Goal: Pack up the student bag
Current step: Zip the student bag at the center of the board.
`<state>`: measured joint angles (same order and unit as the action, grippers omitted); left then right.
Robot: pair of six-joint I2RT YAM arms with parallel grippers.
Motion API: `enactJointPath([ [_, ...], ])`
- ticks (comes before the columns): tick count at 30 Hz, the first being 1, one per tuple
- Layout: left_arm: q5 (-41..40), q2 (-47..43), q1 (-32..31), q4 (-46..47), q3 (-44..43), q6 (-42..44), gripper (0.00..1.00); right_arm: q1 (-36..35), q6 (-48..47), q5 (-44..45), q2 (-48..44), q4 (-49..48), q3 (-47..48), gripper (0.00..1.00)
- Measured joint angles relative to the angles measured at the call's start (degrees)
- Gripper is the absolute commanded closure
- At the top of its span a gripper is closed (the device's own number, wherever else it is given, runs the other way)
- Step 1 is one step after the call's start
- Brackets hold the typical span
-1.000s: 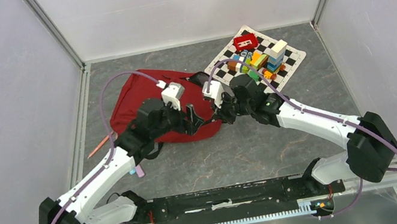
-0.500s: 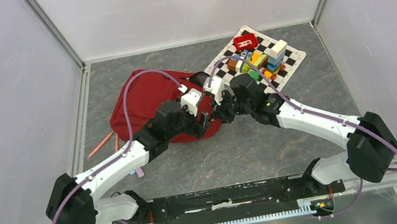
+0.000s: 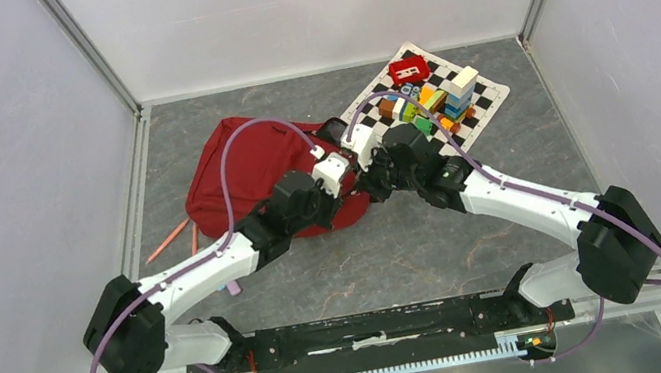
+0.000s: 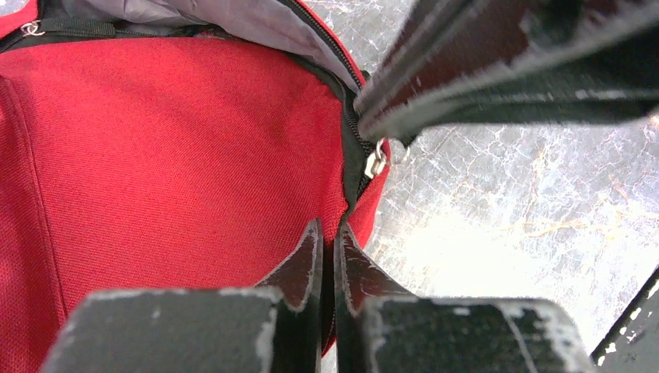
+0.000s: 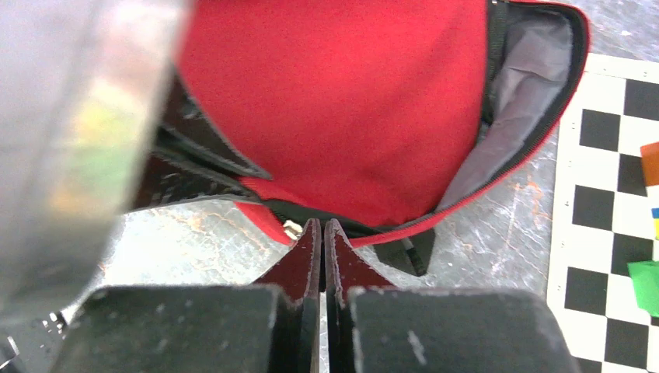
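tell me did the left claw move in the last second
Yes. In the top view the left claw has lowered towards the table at the backpack's near edge, and still sits beside the right claw.

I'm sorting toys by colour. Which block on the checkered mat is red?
The flat red block with white markings at the checkered mat's far corner; the others are white, orange, green, blue.

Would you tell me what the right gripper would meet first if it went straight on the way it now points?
Most likely the large dark-red fabric backpack: its black zippered edge lies right at the tips of the right gripper, perhaps touching; depth is unclear.
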<state>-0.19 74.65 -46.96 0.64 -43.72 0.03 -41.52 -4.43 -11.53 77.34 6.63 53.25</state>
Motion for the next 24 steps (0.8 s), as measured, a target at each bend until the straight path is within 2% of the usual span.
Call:
enactJointPath([
  [10,-4.92,-3.48,-3.72,-0.22,2.67,-1.77,0.98,-1.2,-2.27,11.82,1.22,-0.63,0.59,1.0],
  [20,-12.28,-6.05,-8.46,-2.82,4.28,-7.96,0.98,-1.18,-7.58,19.47,11.34,-1.81,6.73,1.0],
  [24,-15.02,-7.37,-9.88,-5.05,4.61,-10.56,0.98,-0.17,-8.81,19.61,15.02,-1.68,9.38,1.0],
])
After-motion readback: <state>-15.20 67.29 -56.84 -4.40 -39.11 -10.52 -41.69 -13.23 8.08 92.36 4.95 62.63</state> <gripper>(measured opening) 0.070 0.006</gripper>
